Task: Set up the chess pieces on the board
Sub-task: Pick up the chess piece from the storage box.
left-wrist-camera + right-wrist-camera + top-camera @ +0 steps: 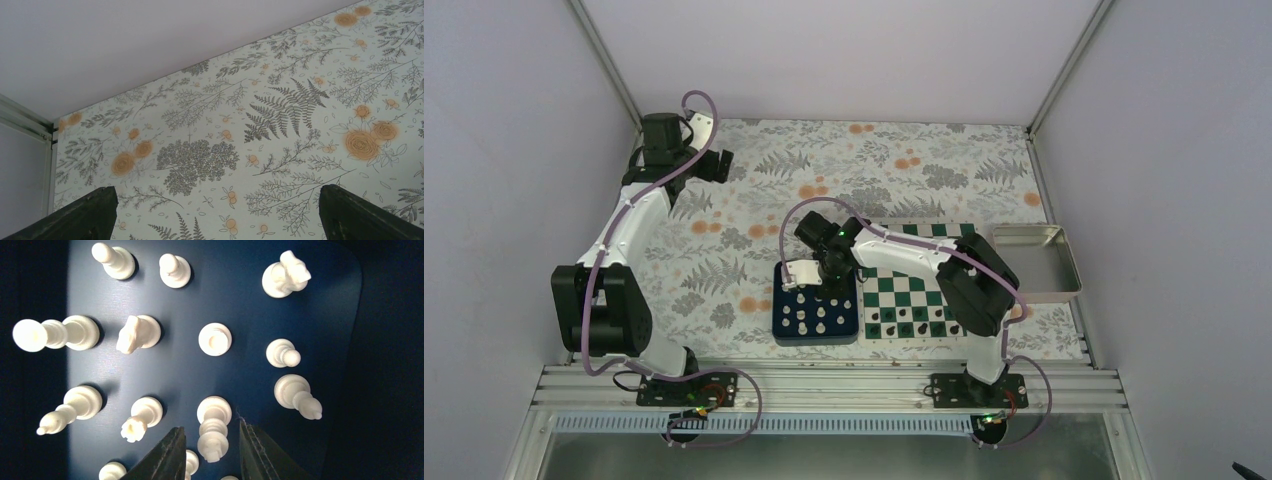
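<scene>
Several white chess pieces (816, 316) stand on a dark blue tray (784, 330) left of the green and white board (909, 292). My right gripper (822, 278) hangs over the tray. In the right wrist view its fingers (172, 452) are open on either side of a tall white piece (214, 429), with a gap on both sides. Other white pieces (215, 339) stand around on the blue tray (180, 367). My left gripper (714, 162) is open and empty over the far left of the table; its fingertips (90, 212) show at the bottom corners of the left wrist view.
Small black pieces (909, 318) stand along the board's near rows. A shiny metal tray (1036, 262) lies right of the board. The floral table cover (225, 150) fills most of the left wrist view. Walls close in the table at left, back and right.
</scene>
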Robot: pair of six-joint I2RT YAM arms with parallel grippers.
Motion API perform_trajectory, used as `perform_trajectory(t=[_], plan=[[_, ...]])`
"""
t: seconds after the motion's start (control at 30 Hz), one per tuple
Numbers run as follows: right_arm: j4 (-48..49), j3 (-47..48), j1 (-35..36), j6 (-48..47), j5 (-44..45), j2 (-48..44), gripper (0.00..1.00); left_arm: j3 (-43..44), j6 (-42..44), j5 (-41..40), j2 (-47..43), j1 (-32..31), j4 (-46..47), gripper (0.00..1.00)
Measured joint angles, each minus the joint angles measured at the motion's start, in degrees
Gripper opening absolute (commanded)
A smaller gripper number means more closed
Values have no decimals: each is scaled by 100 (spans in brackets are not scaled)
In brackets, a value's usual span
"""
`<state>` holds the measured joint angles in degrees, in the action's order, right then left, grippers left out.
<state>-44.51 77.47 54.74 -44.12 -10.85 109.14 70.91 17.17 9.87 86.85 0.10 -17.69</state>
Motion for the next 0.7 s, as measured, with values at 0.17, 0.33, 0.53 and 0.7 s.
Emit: perform_trajectory(t=[0.17,0.33,0.53,0.7], plan=[[13,0,0,0,11,2,27,0,2,7,0,0,0,100],[50,0,0,2,13,22,26,0,2,35,0,0,0,100],[111,0,0,2,15,101,24,0,15,105,0,0,-2,100],[118,0,0,13,13,118,10,0,22,142,0,0,-2,100]])
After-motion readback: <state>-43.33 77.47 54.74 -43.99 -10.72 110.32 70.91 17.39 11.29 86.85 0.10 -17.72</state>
